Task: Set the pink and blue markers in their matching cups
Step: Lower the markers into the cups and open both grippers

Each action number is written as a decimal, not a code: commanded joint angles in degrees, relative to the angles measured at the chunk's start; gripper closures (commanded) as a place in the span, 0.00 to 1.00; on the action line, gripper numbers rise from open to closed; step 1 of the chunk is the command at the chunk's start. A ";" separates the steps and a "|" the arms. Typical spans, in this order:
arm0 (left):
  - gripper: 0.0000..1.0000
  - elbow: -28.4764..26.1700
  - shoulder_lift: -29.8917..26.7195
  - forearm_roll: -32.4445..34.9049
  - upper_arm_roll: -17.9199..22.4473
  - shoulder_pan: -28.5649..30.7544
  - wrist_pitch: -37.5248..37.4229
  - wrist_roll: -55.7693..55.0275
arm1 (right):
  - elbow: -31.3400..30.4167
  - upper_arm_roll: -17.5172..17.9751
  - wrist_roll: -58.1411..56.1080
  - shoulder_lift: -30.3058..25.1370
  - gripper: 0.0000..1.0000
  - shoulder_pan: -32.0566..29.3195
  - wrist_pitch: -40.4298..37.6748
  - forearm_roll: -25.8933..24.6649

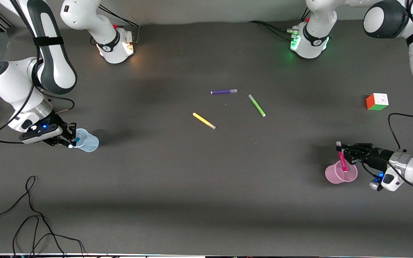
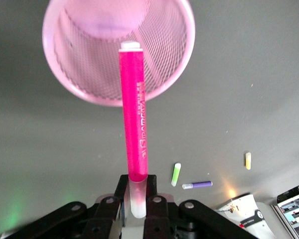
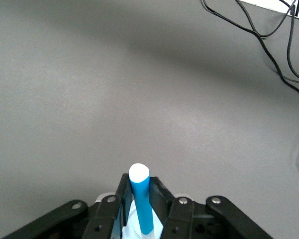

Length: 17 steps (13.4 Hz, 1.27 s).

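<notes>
Gripping the pink marker (image 2: 133, 119) by its pale cap end, the left gripper (image 1: 343, 152) has its jaws closed narrow on it, over the pink cup (image 1: 340, 173). The marker's lower tip reaches down inside the cup's mesh-textured mouth, the cup standing on the bench (image 1: 192, 179) directly under the jaws at the left arm's end.

The right gripper (image 1: 71, 139) has its jaws pinched tight on the blue marker (image 3: 141, 204), which points straight out from between them. The translucent blue cup (image 1: 87, 141) sits just beside these jaws at the right arm's end, the marker at its rim.

Well apart from both pairs of jaws, around mid-bench, lie a yellow marker (image 1: 204, 120), a green marker (image 1: 256, 105) and a purple marker (image 1: 223, 91). A colour-tiled puzzle cube (image 1: 377, 101) rests farther from the front camera than the left gripper.
</notes>
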 commanded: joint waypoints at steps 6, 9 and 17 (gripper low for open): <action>0.00 0.22 0.54 -0.10 0.02 0.36 2.29 7.45 | -4.53 -0.08 -1.75 -1.11 0.00 -0.04 6.32 1.18; 0.00 1.18 -0.95 1.47 0.02 -0.43 1.07 7.28 | -2.17 -0.16 -1.05 -1.46 0.00 0.14 2.13 1.35; 0.00 -20.13 -32.46 19.94 -0.16 -9.75 9.67 3.95 | 39.71 -0.78 28.59 8.39 0.00 0.92 -56.79 -9.08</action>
